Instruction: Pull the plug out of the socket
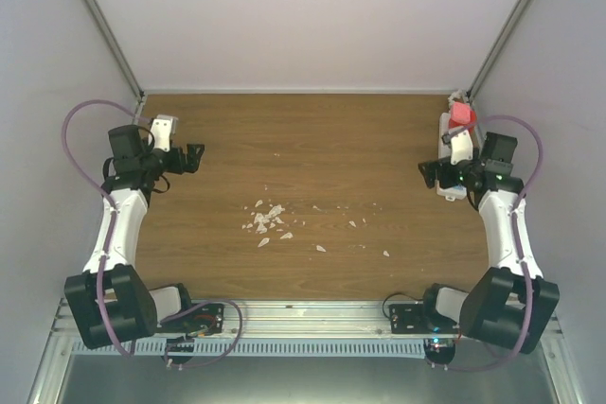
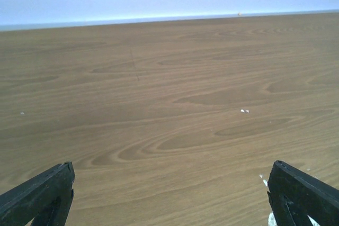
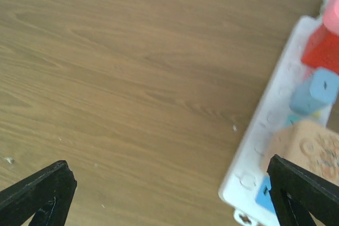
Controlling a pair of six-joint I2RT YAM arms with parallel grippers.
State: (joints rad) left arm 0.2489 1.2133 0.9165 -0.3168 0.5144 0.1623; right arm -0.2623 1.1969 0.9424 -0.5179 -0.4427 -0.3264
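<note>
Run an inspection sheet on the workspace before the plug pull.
Surface: wood-grain table, dry, one thin dark streak seen.
Job's things: socket lies along the right edge beside the right arm. Standing on it are a red plug, a blue plug and a tan block.
Clutter: white crumbs scattered mid-table.
Grippers: left tool open over bare wood, holding nothing. Right tool open next to the socket, not touching it.
Cables: purple cables loop off both arms, off the table. The socket's own cord can't be made out.
Surroundings: pale walls on three sides, metal rail at the near edge.
</note>
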